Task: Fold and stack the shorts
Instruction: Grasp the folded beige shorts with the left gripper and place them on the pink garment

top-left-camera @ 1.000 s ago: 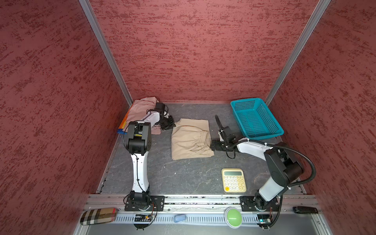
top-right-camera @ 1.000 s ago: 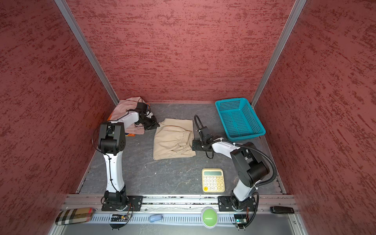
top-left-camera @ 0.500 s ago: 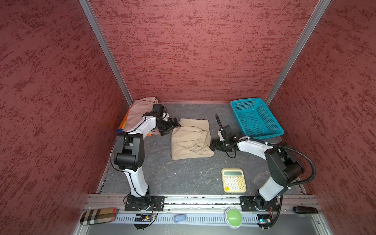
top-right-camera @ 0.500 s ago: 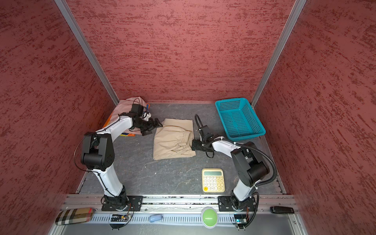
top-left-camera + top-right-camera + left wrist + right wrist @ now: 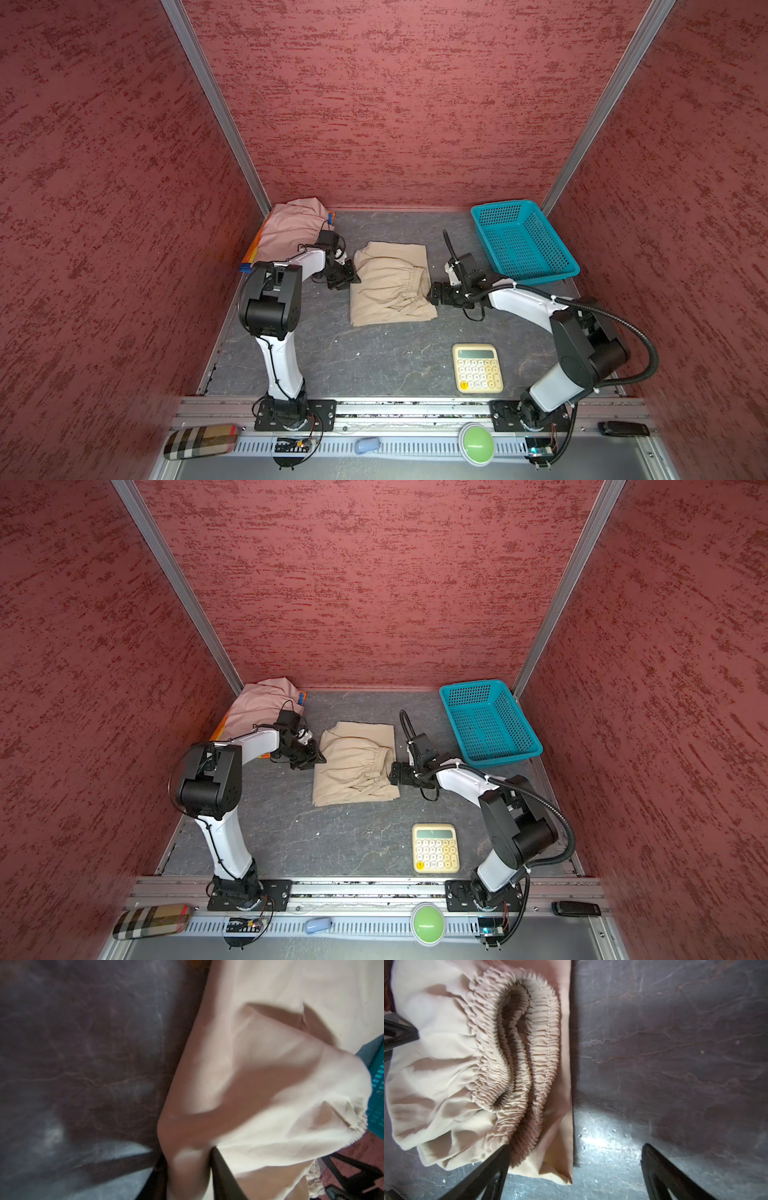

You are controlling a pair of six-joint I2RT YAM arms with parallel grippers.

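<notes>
Both top views are bright and evenly lit from overhead. They are sharp across the bench (image 5: 374, 357), with only soft, short shadows around the beige shorts (image 5: 390, 286). The wall rails (image 5: 216, 104) splay outward, stretched by a wide lens. The left wrist view is smeared with motion blur, and the bench beside the shorts is dim with one pale sheen. The right wrist view is crisper: the shorts' gathered waist is sharp, and white glare lies just beside their hem.
</notes>
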